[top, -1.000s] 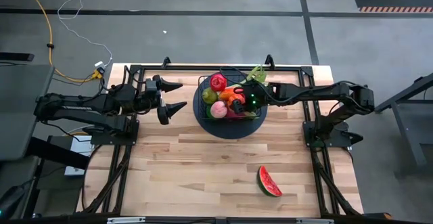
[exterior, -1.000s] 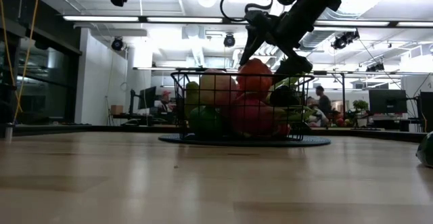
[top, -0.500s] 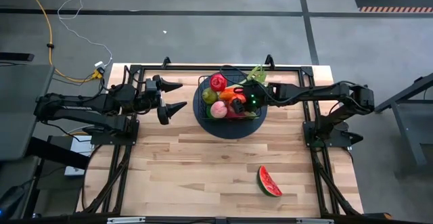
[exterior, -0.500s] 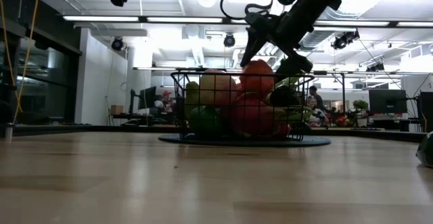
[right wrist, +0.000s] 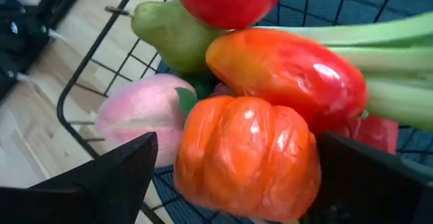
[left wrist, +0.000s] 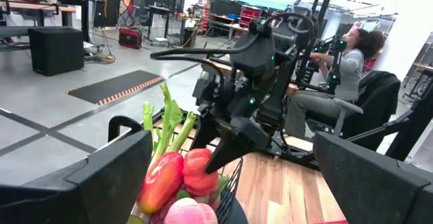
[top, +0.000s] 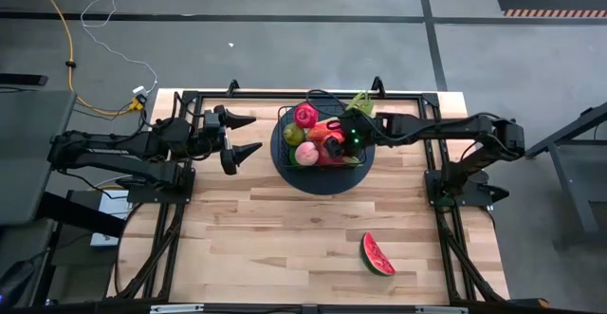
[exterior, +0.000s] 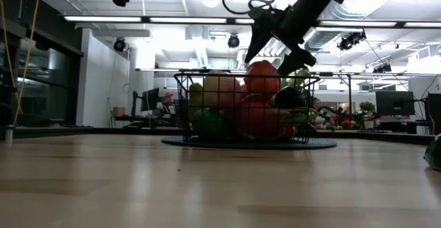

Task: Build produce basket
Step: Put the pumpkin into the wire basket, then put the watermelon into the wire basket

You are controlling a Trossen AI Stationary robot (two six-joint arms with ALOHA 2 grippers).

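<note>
From above, the right end effector has lifted slightly since a moment ago and hangs over the basket, a black wire-grid box on a dark round mat at the far middle of the pale wood-plank surface. Its fingers are spread and hold nothing. The left end effector has not moved, fingers spread, just left of the basket. A watermelon slice lies alone near the front right.

At table level, the right end effector now sits higher, its fingers still at the top of the piled produce.

From the left wrist, green leafy stalks rise beside a glossy red pepper.

From the right wrist, a ribbed orange pepper sits between the spread fingers, beside a pink peach, a green pear and a smooth red-orange mango.
</note>
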